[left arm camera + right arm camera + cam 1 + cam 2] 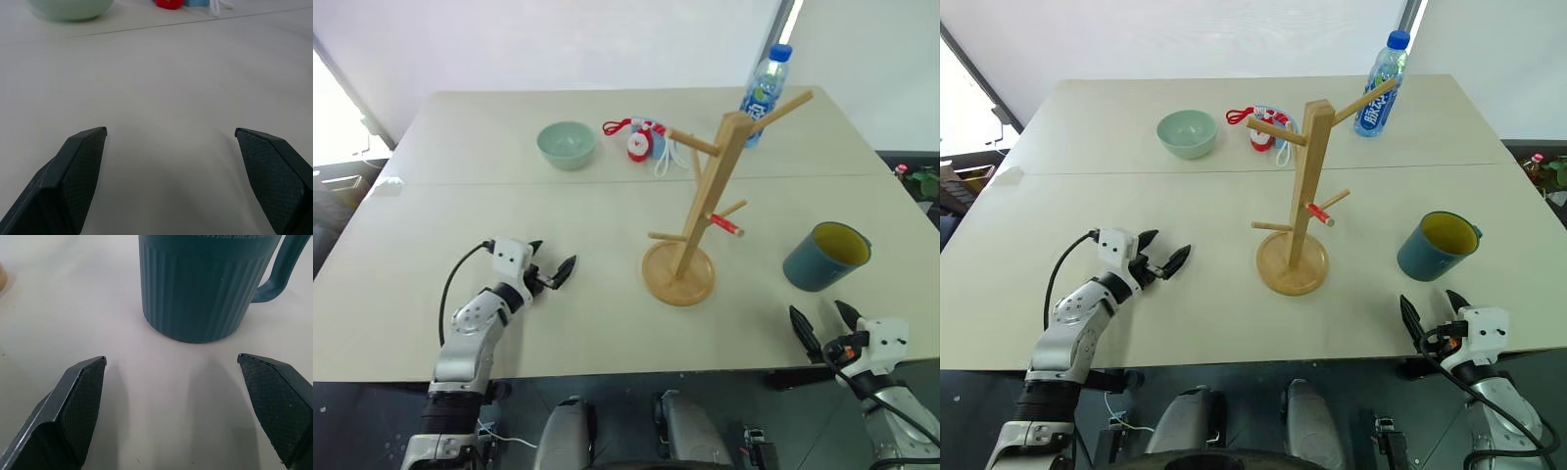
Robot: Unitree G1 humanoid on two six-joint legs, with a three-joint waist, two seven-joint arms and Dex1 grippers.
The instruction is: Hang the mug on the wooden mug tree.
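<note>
Mug: matt slate-blue body with fine vertical ribbing, smooth handle; inside is a smooth yellow-olive.

Mug tree: pale unpainted wood, smooth, satin finish; one peg has a red tip.

Worktop: matt, smooth, off-white, with a thin seam line ahead of the left hand.

Right hand: finger pads are matt black with a fine cross-hatched grip texture; the left hand's pads look the same.

Bowl: pale green, smooth, slight gloss.

Bottle: clear glossy plastic, blue cap.
</note>
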